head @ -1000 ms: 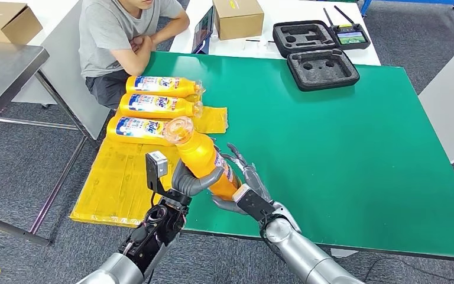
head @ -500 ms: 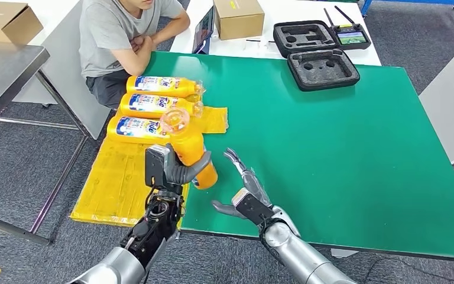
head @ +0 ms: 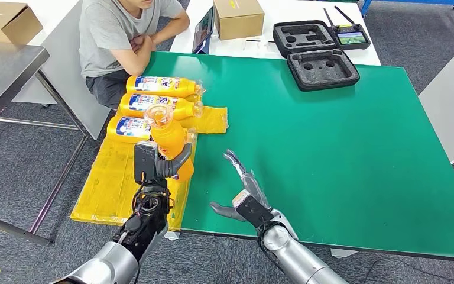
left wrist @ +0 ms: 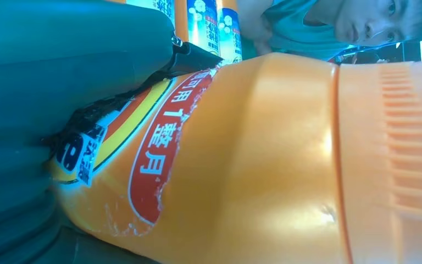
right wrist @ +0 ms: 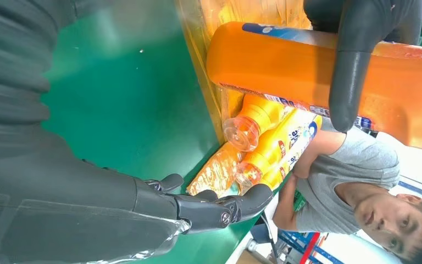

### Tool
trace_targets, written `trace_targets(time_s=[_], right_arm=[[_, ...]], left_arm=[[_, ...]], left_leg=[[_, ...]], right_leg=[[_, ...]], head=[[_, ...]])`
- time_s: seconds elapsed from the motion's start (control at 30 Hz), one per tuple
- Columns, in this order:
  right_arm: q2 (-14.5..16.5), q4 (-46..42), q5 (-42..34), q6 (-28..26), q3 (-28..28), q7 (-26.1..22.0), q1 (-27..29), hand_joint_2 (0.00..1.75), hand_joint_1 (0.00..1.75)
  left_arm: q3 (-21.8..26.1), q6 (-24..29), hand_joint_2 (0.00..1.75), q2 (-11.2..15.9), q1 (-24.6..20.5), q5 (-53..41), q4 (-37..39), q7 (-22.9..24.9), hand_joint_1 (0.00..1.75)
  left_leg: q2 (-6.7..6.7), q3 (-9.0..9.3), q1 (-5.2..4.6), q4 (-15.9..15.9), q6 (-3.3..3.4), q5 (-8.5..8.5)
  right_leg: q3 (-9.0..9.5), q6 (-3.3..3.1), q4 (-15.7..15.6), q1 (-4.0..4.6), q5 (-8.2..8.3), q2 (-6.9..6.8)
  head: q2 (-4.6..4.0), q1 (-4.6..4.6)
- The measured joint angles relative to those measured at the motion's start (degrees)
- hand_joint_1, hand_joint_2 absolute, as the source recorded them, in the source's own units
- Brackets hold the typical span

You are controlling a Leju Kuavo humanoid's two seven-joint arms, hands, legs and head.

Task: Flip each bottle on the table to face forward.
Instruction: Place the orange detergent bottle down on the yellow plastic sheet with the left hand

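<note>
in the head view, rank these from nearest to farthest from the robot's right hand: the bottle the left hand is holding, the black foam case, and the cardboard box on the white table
From the right hand:
1. Held bottle, just to its left, gripped by the left hand.
2. Black foam case, at the green table's far edge.
3. Cardboard box, beyond on the white table.

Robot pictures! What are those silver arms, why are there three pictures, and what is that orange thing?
The silver arms belong to a walking robot. One picture comes from a camera high on its body, looking down at the big green table. The other two come from small cameras at its wrists, so they look turned sideways. The robot's left hand holds an orange plastic detergent bottle with a clear cap, above a yellow plastic sheet. Its right hand is open and holds nothing. Three more orange bottles lie side by side on the yellow sheet. A person in a grey shirt sits at the far corner.
</note>
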Motion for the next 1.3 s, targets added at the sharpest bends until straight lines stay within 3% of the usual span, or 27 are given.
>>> trace_targets(time_s=[0.3,0.47,0.53,0.73,0.83,1.03,1.3], right_arm=[[0.0,-0.2,0.0,0.0,-0.4,0.0,0.3,1.75,0.0],[-0.1,-1.6,0.2,0.0,-1.2,0.0,1.0,1.75,0.0],[-0.4,-2.4,0.0,0.1,-1.6,0.0,1.4,1.75,0.0],[-1.2,-3.9,-1.2,2.2,-2.9,0.0,2.4,1.75,0.0],[-1.3,-4.0,-1.8,3.1,-3.5,0.0,2.4,1.75,0.0],[-1.2,-4.0,-2.0,4.7,-4.2,0.0,2.2,1.75,0.0],[-0.8,-3.8,-2.6,6.0,-4.2,0.0,1.5,1.75,0.0]], left_arm=[[-0.9,0.6,1.75,0.9,0.0,-0.8,-0.5,0.0,1.72],[-6.0,10.4,1.75,3.8,-3.3,-16.4,2.0,0.1,1.74],[-8.4,11.0,1.75,5.8,-5.4,-21.6,3.2,1.0,1.75],[-15.1,-2.6,1.75,13.9,-10.1,-35.0,2.7,9.9,1.75],[-18.3,-5.1,1.75,17.7,-11.9,-41.4,2.7,13.9,1.75],[-21.2,-7.2,1.75,22.9,-13.8,-45.8,2.0,16.3,1.72],[-24.5,-19.8,1.75,30.1,-14.3,-50.2,-1.5,18.1,1.75]], left_leg=[[0.0,0.0,0.0,0.0,0.0,0.0],[0.0,0.0,0.01,0.0,-0.01,0.01],[0.0,0.01,0.01,0.0,-0.01,0.01],[0.04,0.02,0.02,0.0,-0.02,0.03],[0.04,0.01,0.03,0.0,-0.02,0.04],[0.04,0.0,0.02,0.0,-0.03,0.04],[0.05,0.01,0.05,0.0,-0.03,0.04]], right_leg=[[-0.01,0.0,0.0,0.0,0.0,0.0],[-0.02,0.0,0.0,0.01,0.0,0.0],[-0.02,0.0,0.0,0.01,0.0,0.01],[-0.02,-0.01,0.0,0.02,0.01,0.03],[-0.03,-0.01,0.0,0.03,0.0,0.04],[-0.02,0.0,0.0,0.02,0.0,0.03],[-0.03,-0.01,0.0,0.05,0.0,0.04]], head=[[0.0,0.0],[0.0,0.01],[0.0,0.01],[0.0,0.01],[0.0,0.01],[-0.01,0.02],[0.0,0.01]])
